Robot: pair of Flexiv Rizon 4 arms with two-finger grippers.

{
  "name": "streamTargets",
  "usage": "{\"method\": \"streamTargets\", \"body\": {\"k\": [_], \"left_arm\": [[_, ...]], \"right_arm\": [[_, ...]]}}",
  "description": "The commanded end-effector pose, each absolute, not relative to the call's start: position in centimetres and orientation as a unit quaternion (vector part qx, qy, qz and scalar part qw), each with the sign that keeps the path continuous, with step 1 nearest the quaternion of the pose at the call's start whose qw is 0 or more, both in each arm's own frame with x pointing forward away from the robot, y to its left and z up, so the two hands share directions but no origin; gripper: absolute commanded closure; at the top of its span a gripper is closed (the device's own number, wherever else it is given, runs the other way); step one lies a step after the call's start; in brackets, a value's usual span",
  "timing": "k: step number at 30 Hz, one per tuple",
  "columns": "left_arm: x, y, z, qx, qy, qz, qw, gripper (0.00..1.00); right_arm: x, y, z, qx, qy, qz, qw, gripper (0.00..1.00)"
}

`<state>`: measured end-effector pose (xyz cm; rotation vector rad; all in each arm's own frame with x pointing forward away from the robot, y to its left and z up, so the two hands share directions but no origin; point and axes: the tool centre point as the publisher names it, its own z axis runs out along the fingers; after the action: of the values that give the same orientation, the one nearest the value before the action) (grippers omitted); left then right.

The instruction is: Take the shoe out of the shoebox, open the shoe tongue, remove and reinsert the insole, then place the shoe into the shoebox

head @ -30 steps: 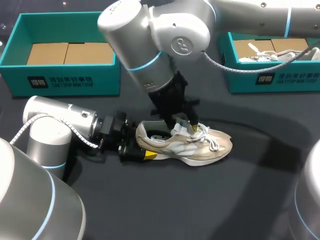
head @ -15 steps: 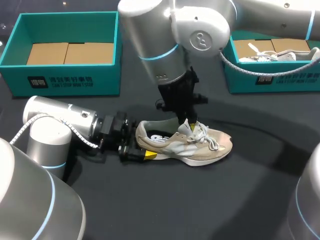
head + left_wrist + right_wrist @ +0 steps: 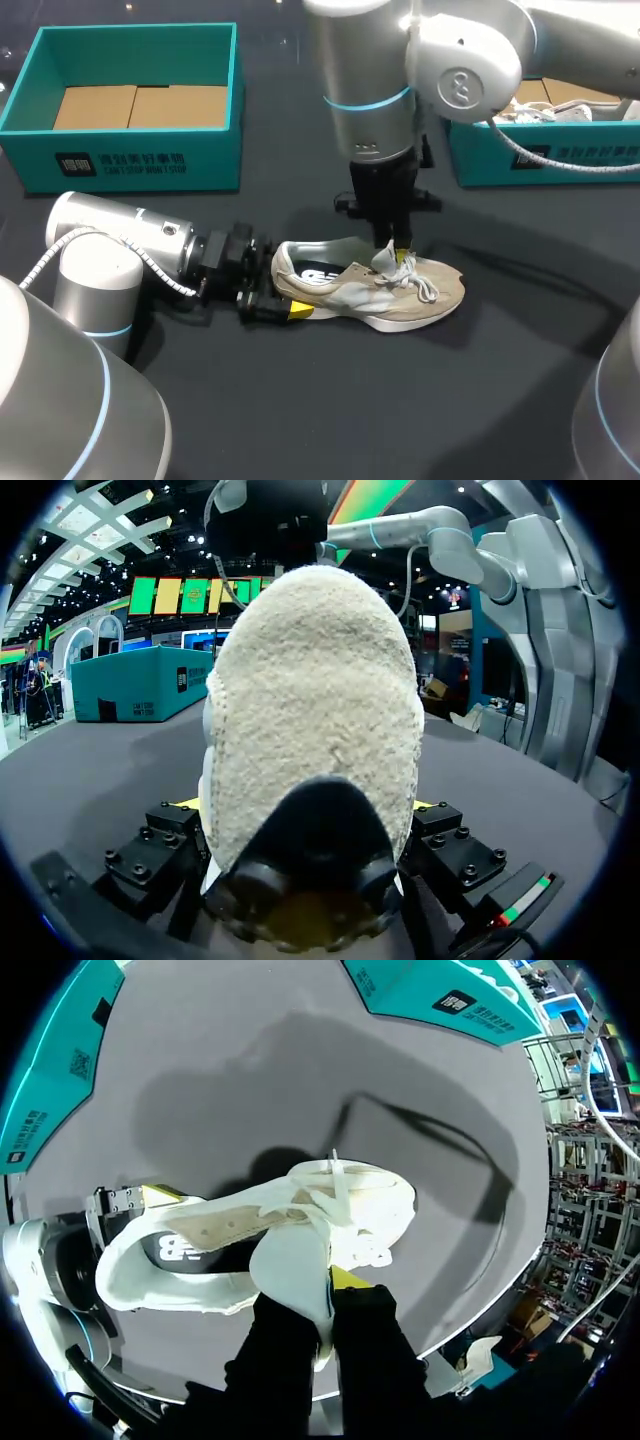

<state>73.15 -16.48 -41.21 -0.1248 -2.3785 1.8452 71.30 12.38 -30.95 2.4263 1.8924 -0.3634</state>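
We are at the step of opening the shoe's tongue. The shoe (image 3: 400,295) lies on its sole on the table (image 3: 300,420), out of both boxes. Our left gripper (image 3: 280,300) has the heel between its fingers. One finger presses on each side of the heel, so the shoe is held in place. Our right gripper (image 3: 325,1295) comes down from above. Its fingers are nearly closed and pinch the tongue (image 3: 290,1265) between them, lifted up from the laces.

We think the tongue is partly open now. Behind the right fingers, inside the shoe, we can see the dark insole (image 3: 320,272).

Next, we think the tongue should be pulled up and toward the toe, so that the mouth of the shoe gets wide. The left fingers must hold tight so the shoe does not lift. Then the right fingers can let go and reach in for the insole. The left shoebox (image 3: 130,165) and the right shoebox (image 3: 500,160) sit well apart from both grippers.
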Motion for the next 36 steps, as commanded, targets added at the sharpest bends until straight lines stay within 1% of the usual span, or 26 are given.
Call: {"method": "streamTargets", "body": {"k": [1,8,22,36], "left_arm": [[73.0,-16.5,-41.4,-0.041,-0.788,0.61,0.064,1.0],[73.0,-16.5,-41.4,-0.041,-0.788,0.61,0.064,1.0],[73.0,-16.5,-41.4,-0.041,-0.788,0.61,0.064,1.0],[73.0,-16.5,-41.4,-0.041,-0.788,0.61,0.064,1.0]], "right_arm": [[71.1,12.0,-31.1,0.785,0.611,-0.1,0.01,1.0],[70.7,9.9,-31.7,0.725,0.685,-0.051,-0.038,1.0],[71.4,6.4,-32.1,0.736,0.675,-0.028,-0.041,1.0],[71.7,4.8,-34.9,0.754,0.653,-0.043,-0.049,1.0]]}}
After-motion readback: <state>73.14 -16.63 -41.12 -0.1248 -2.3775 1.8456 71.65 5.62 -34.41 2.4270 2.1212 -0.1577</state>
